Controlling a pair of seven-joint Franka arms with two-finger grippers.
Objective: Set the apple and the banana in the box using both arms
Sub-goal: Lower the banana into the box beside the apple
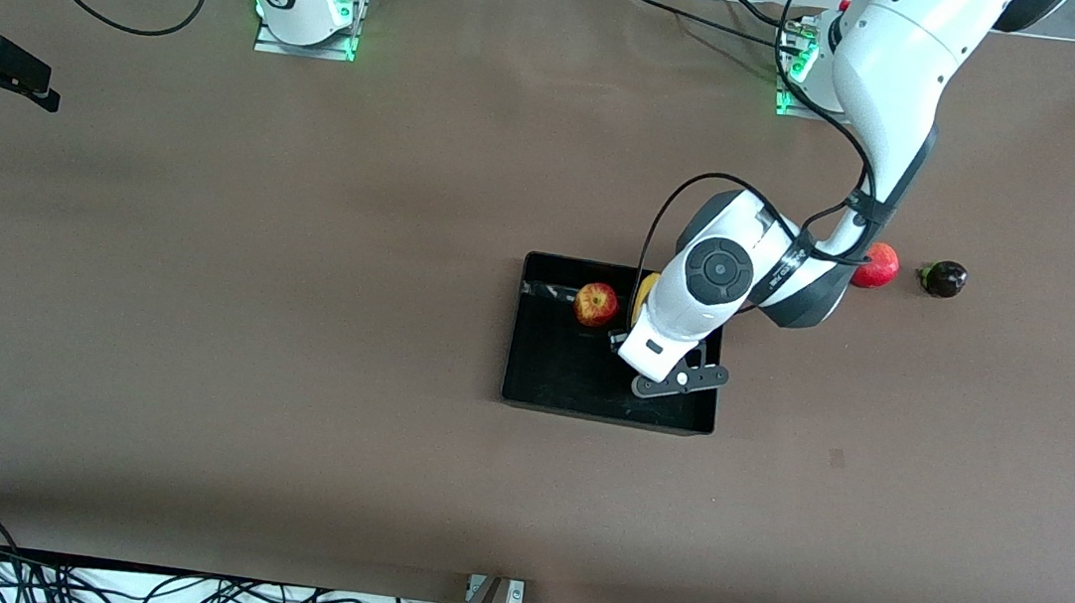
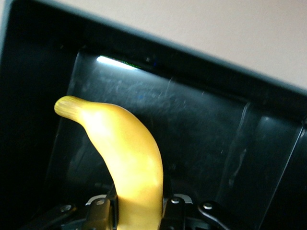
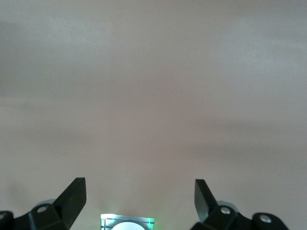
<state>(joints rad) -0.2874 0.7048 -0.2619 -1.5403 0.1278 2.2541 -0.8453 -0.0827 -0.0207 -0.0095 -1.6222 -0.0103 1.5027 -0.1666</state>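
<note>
The box [image 1: 529, 381] sits mid-desk, 1 black bin lying lengthwise along the desk [image 1: 286, 415]. Over it hangs the left gripper [image 1: 629, 336], jaws clenched on the banana [image 2: 127, 158], grasping it near 1 end. In the left wrist view the banana's long axis runs away from the jaws, curving, its free tip aimed at the box's inner wall; from the front only a yellow sliver shows past the wrist, over the box's edge farthest from the camera. Whether it touches the box floor, I cannot tell.

1 apple [image 1: 596, 304] rests inside the box, in the part farther from the camera, just beside the banana and the left arm's wrist.

Farther from the camera, toward the left arm's end, 1 red fruit [image 1: 881, 265] peeks out past the left arm's elbow, and 1 dark round fruit [image 1: 944, 278] lies beside it, both outside the box.

The right gripper [image 1: 17, 77] waits over bare desk at the right arm's end, jaws spread, grasping nothing.
</note>
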